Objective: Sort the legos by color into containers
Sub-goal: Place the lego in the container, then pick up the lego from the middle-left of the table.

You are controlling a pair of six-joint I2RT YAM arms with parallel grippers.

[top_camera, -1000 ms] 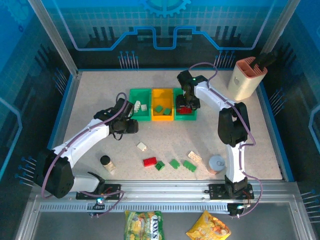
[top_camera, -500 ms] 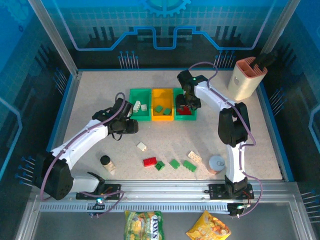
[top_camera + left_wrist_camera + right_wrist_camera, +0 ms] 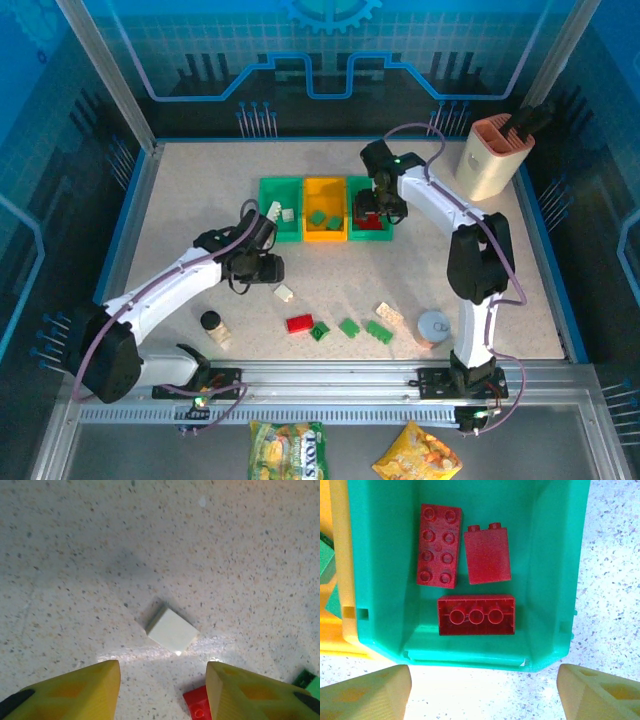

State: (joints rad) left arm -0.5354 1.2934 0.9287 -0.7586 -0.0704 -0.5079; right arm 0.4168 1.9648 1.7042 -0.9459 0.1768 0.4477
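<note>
Three small open bins stand side by side toward 12 o'clock on the speckled table [image 3: 180,200]. The left green plastic bin [image 3: 281,238] holds two cream-white studded bricks [image 3: 275,211]. Touching it at its 3 o'clock, the orange-yellow plastic bin [image 3: 325,195] holds two green bricks [image 3: 317,217]. At that bin's 3 o'clock, the right green plastic bin [image 3: 550,555] holds three red bricks: a flat eight-stud red brick [image 3: 440,546], a red brick lying on its side [image 3: 487,554] and an upturned red brick [image 3: 476,616] with its hollow underside up.

The right gripper [image 3: 482,695] hangs over this bin's near wall, its pincer spread wide and empty.

The left gripper [image 3: 162,690] is over bare table at 7 o'clock of the left green bin, its pincer apart with nothing between. A loose cream-white brick [image 3: 171,630] lies just beyond its tips at 5 o'clock.

A loose red brick [image 3: 298,323], three loose green bricks [image 3: 349,327] and another cream-white brick [image 3: 389,313] lie at 6 o'clock of the bins.
</note>
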